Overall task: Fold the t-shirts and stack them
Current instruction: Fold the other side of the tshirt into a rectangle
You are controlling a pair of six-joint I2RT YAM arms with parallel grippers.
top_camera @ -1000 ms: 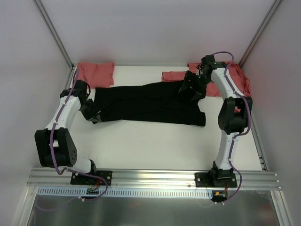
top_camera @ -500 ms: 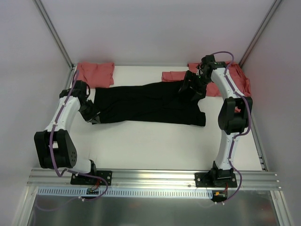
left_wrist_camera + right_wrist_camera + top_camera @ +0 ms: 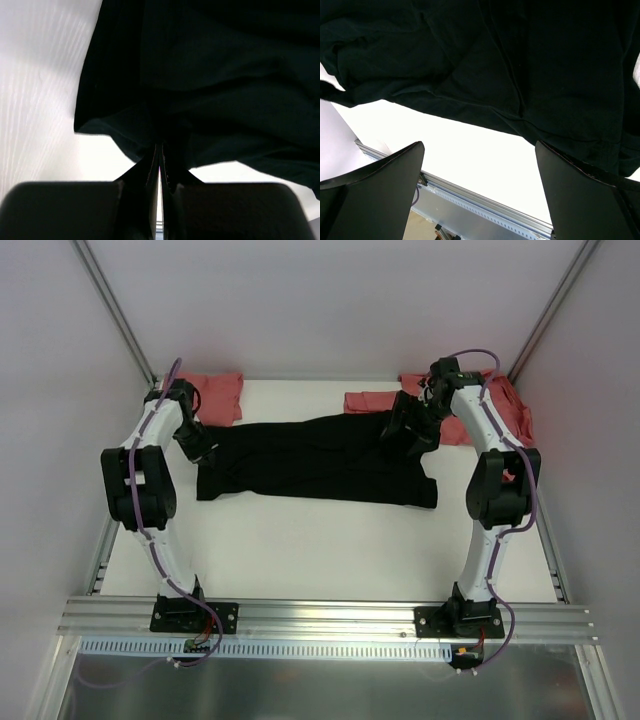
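left gripper [image 3: 160,151] rearward on black t-shirt [image 3: 215,75]

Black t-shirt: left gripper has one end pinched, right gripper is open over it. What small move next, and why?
Probably lower the right gripper and close it on the black t-shirt below. The left gripper is shut on the cloth's edge, while the right's jaws stand wide, gripping nothing.

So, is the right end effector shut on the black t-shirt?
No, the right end effector has its fingers wide apart, and the black t-shirt lies beyond them.
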